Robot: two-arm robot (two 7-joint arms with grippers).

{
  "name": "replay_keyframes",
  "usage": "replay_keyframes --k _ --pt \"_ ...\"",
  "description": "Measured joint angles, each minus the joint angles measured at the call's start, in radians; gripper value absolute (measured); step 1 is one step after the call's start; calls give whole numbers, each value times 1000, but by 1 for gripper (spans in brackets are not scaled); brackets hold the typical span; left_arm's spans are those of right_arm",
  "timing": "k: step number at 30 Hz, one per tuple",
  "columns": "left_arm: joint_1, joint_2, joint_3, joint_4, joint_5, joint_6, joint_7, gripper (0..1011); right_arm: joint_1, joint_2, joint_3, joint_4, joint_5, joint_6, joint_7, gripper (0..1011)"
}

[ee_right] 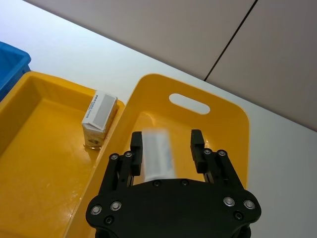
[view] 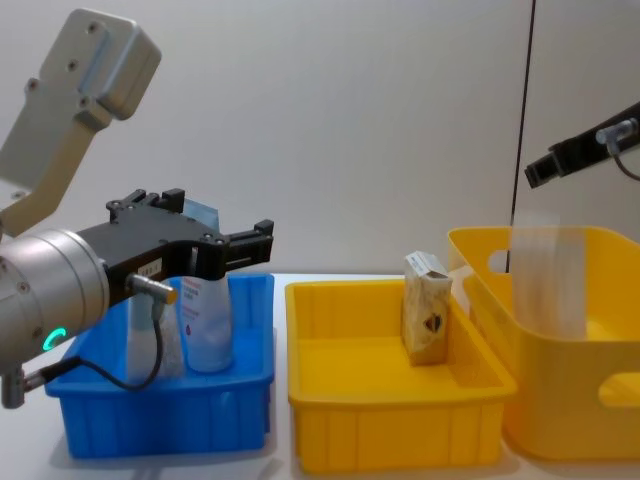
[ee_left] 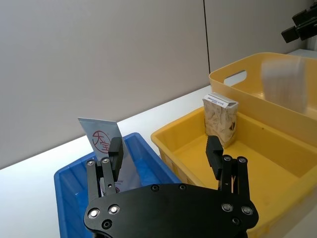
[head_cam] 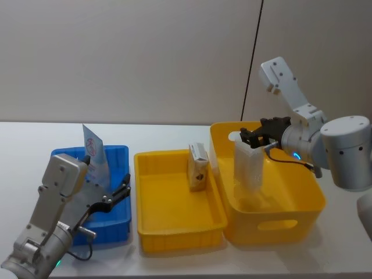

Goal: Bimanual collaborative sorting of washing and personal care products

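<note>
1. Found the small white box (head_cam: 249, 168), just let go, falling into the yellow handled basket (head_cam: 279, 224), directly under the right end effector (head_cam: 251, 135).
2. Saw that end effector about half open and, from the chest view, just above the box, so judged it to be pinching nothing.
3. Judged the box light, stiff and somewhat slippery; would take hold near the top, across the thin side.
4. Noted its long axis vertical and its broad face turned toward the robot.
5. Found the left end effector (head_cam: 121, 190) spread over the blue tray (head_cam: 116, 152), just beside the pale-blue squeeze tube (head_cam: 93, 148), gripping nothing.
6. Noted the tube standing in that tray with the flat crimped end up, long axis near vertical, a little tilted.
7. Judged the tube light and yielding; would pinch across the flat faces, low on the body.
8. Saw a tan cardboard box (head_cam: 197, 168) upright in the yellow tray (head_cam: 174, 232), white top up; judged it stiff and easy to clamp on its sides.
</note>
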Motion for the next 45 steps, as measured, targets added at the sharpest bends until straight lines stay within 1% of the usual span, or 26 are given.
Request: replay_keyframes --k 1,2,3,8,9,13,17,23,27,31,34,39,41,42,43,45 --pt "0 0 0 0 0 0 0 1001 1 0 0 2 0 0 1 566" --pt "0 0 0 0 0 0 0 1001 1 0 0 2 0 0 1 577" --pt "0 0 0 0 0 0 0 1001 2 0 0 3 0 0 1 630" --pt "0 0 0 0 0 0 0 1001 4 -1 -1 7 -1 -1 2 794" --pt "0 0 0 0 0 0 0 1001 4 -1 -1 8 -1 -1 3 794" --pt "0 0 0 0 0 0 0 1001 5 -1 -2 10 -1 -2 4 934" --pt "0 1 -2 -7 6 0 2 1001 5 -1 -2 11 -1 -2 4 1003" --pt "-6 11 -11 -40 30 8 16 1001 6 -2 -2 12 -1 -2 5 1003" --pt "-10 17 -25 -70 52 27 36 1001 6 -2 -2 13 -1 -2 5 1003" --pt "-10 21 -44 -102 65 63 60 1001 7 -2 -2 13 -1 -2 6 1004" --pt "-7 22 -57 -115 66 83 69 1001 7 -2 -2 13 -1 -2 6 1003" --pt "2 21 -84 -134 60 136 83 1001 7 -2 -2 14 -1 -2 6 1003" --pt "5 20 -92 -137 55 153 85 1001 7 -2 -2 14 -1 -2 6 1004" --pt "10 18 -105 -139 45 175 87 1001 7 -2 -2 14 -1 -2 6 1004" --pt "10 18 -105 -139 45 175 87 1001 7 -2 -2 14 -1 -2 6 1003" --pt "14 16 -115 -139 34 198 87 1001 7 -2 -2 14 -1 -2 6 1003"
